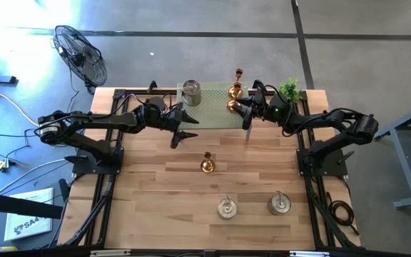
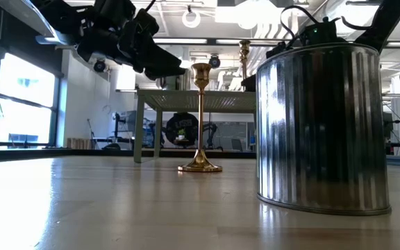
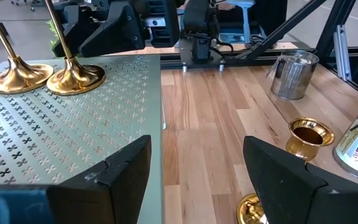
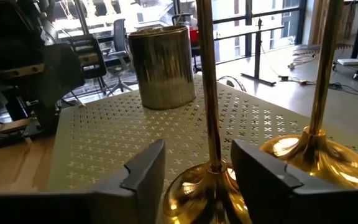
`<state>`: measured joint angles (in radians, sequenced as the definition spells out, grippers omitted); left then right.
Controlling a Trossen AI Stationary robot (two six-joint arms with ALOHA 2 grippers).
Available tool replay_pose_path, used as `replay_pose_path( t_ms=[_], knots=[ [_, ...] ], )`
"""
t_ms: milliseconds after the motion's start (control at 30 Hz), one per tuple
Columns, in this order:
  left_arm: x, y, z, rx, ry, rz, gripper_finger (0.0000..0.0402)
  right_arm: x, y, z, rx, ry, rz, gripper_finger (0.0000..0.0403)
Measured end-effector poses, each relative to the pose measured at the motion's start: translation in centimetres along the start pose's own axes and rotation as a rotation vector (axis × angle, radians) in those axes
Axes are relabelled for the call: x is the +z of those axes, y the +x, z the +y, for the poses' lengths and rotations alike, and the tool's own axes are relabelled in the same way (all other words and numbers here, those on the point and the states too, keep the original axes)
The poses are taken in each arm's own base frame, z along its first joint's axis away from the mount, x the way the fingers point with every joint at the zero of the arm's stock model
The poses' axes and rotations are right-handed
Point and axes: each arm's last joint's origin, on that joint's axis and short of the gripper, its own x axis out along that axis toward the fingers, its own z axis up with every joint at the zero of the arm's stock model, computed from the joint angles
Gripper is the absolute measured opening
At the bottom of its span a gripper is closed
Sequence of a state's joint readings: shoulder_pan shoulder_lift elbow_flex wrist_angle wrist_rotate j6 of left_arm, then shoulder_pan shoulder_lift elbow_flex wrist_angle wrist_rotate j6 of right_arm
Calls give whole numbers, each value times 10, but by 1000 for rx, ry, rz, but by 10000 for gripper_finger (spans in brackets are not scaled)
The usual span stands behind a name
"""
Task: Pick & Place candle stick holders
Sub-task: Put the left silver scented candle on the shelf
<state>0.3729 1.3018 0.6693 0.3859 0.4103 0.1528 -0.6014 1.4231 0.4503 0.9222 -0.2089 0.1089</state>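
Note:
Two gold candle stick holders (image 1: 232, 106) (image 1: 236, 90) and a silver can (image 1: 190, 91) stand on the green perforated stand (image 1: 212, 114) at the table's far side. A third gold holder (image 1: 207, 164) and two silver cans (image 1: 226, 208) (image 1: 279, 204) stand on the table. My right gripper (image 4: 197, 168) is open, with one finger on either side of the nearer gold holder's stem (image 4: 207, 93), just above its base and not touching it. My left gripper (image 3: 197, 174) is open and empty above the stand's near edge (image 1: 184, 128).
A small green potted plant (image 1: 289, 89) stands at the stand's right end, behind my right arm. In the low view one silver can (image 2: 321, 125) fills the near right. Bare wood lies at the table's near left.

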Motion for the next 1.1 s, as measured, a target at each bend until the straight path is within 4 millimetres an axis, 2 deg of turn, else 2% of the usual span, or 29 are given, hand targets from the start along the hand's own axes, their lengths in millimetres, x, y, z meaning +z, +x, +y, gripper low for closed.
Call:
replay_pose_path(
  t_ms=[167, 300, 667, 1100],
  knots=[
    [0, 0, 0, 0, 0, 0, 250, 1, 0, 0, 1, -2, -6, 221],
    [0, 0, 0, -1, 0, 0, 250, 3, -1, 1, 2, -5, -12, 237],
    [-3, 0, 0, -6, 19, 27, 250, 18, -16, 7, 3, -39, 16, 240],
    [-3, 0, -1, -7, 15, 34, 250, 35, -45, 38, -65, -142, 92, 241]
  ],
)
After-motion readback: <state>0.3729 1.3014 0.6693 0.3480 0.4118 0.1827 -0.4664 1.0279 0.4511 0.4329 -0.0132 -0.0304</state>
